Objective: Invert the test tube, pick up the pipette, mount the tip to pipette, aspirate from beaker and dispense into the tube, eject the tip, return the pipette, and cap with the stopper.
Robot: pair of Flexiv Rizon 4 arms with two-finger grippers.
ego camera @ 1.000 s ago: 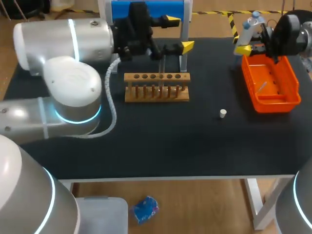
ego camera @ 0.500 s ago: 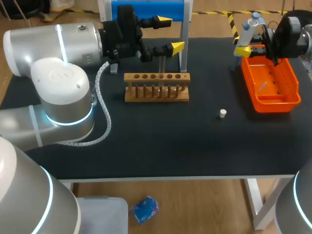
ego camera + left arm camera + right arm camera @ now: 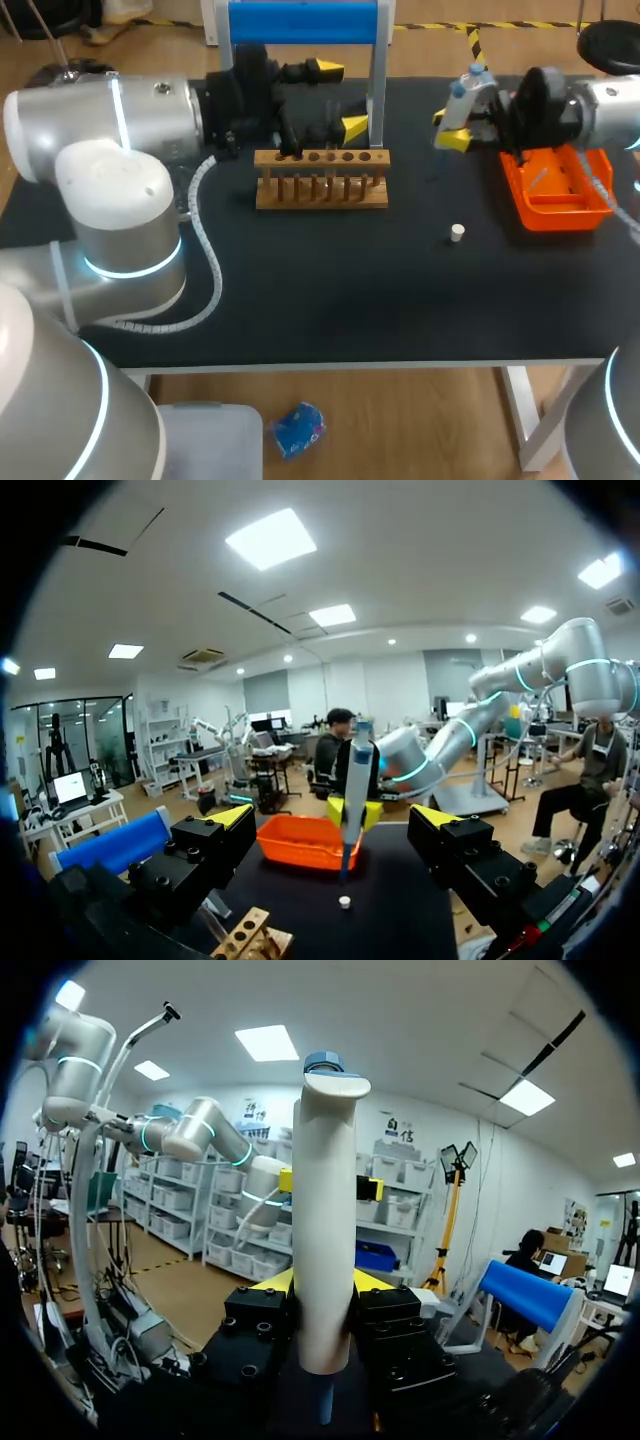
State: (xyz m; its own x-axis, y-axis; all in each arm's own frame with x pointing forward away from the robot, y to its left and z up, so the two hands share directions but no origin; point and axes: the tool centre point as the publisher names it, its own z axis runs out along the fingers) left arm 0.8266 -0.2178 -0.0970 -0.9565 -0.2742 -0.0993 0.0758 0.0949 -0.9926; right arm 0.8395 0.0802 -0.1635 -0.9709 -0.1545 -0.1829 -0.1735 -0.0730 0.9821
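One pipette [image 3: 325, 1210] clamped in right pincer [image 3: 322, 1282], near tray [image 3: 560, 218] rim.

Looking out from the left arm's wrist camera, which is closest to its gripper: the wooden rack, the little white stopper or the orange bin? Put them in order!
1. Wooden rack: just under the left gripper, nearest.
2. White stopper: on the table ahead of the fingers, past the rack.
3. Orange bin: beyond the stopper, farthest.
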